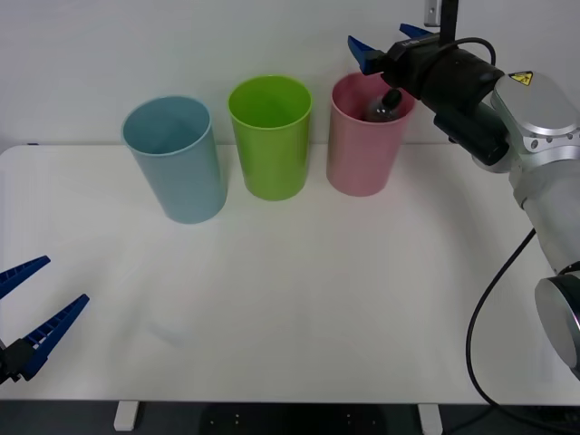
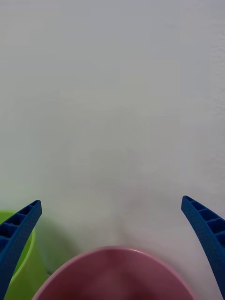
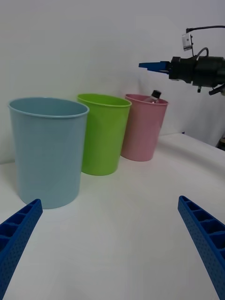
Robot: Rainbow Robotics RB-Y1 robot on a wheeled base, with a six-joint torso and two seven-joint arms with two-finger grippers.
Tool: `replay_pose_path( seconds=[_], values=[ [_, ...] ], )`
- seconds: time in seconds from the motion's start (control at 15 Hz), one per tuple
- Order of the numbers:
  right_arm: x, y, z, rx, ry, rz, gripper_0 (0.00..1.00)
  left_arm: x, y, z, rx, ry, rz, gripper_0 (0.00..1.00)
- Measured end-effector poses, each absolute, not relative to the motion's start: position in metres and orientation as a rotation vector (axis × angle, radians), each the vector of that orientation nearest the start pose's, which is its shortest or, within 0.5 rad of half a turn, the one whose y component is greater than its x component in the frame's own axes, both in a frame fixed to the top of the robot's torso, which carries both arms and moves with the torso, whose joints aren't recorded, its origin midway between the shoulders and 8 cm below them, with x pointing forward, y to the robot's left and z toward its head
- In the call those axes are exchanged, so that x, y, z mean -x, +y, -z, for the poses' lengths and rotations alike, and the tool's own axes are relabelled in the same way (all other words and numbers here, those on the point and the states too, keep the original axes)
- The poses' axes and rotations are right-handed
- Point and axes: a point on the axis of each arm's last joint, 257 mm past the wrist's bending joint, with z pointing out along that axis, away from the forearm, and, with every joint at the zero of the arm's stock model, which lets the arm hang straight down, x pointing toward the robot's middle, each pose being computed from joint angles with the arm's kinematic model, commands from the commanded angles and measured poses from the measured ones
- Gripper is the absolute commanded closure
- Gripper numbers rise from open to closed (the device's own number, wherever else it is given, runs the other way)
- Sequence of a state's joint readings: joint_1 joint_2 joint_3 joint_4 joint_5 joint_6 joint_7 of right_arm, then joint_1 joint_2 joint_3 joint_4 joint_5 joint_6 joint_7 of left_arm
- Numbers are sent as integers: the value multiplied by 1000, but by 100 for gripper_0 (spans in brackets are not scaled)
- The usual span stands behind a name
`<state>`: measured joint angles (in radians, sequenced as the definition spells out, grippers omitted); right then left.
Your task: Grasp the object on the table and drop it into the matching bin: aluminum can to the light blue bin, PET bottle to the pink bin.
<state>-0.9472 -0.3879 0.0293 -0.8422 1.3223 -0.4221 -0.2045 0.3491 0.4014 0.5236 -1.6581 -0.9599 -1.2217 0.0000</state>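
Front view: tall pink cylindrical plastic bin [image 1: 364, 149] standing rightmost in a row of three on the wide white rounded-corner table [image 1: 299, 308], beside a lime green plastic bin [image 1: 270, 136] and a pale blue plastic bin [image 1: 177, 159]. Small clear plastic bottle with dark contents and black cap [image 1: 383, 106] falling tilted into the pink bin, cap just above the rim. Right gripper [image 1: 390, 41] poised above the pink bin's rim, blue ribbed fingers spread apart, holding nothing. Left gripper [image 1: 32, 308] parked low at the near left table edge, fingers splayed, empty.

Right wrist view: right gripper [image 2: 112, 243] with both blue fingers wide apart, nothing between them; pink rim directly below, a sliver of green bin alongside, bare wall beyond.

Left wrist view: left gripper [image 3: 108, 243] released, facing the three bins; bottle cap [image 3: 156, 93] peeking over the pink rim, right gripper [image 3: 157, 67] hovering above and beside it.

Judged step: drop under way, bottle falling into the matching bin. Next move likely calls for lifting the right arm clear without clipping the rim, then retreating.
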Motion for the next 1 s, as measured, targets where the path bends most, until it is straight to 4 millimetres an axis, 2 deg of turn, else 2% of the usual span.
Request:
replay_pose_path(
  seconds=[0.53, 1.0],
  values=[
    [-678, -176, -13, 385, 1323, -375, 0, -342, 330, 169, -465, 1441, 567, 0],
    [-621, -214, 10, 420, 1303, -373, 0, -342, 330, 169, -465, 1441, 567, 0]
  ],
)
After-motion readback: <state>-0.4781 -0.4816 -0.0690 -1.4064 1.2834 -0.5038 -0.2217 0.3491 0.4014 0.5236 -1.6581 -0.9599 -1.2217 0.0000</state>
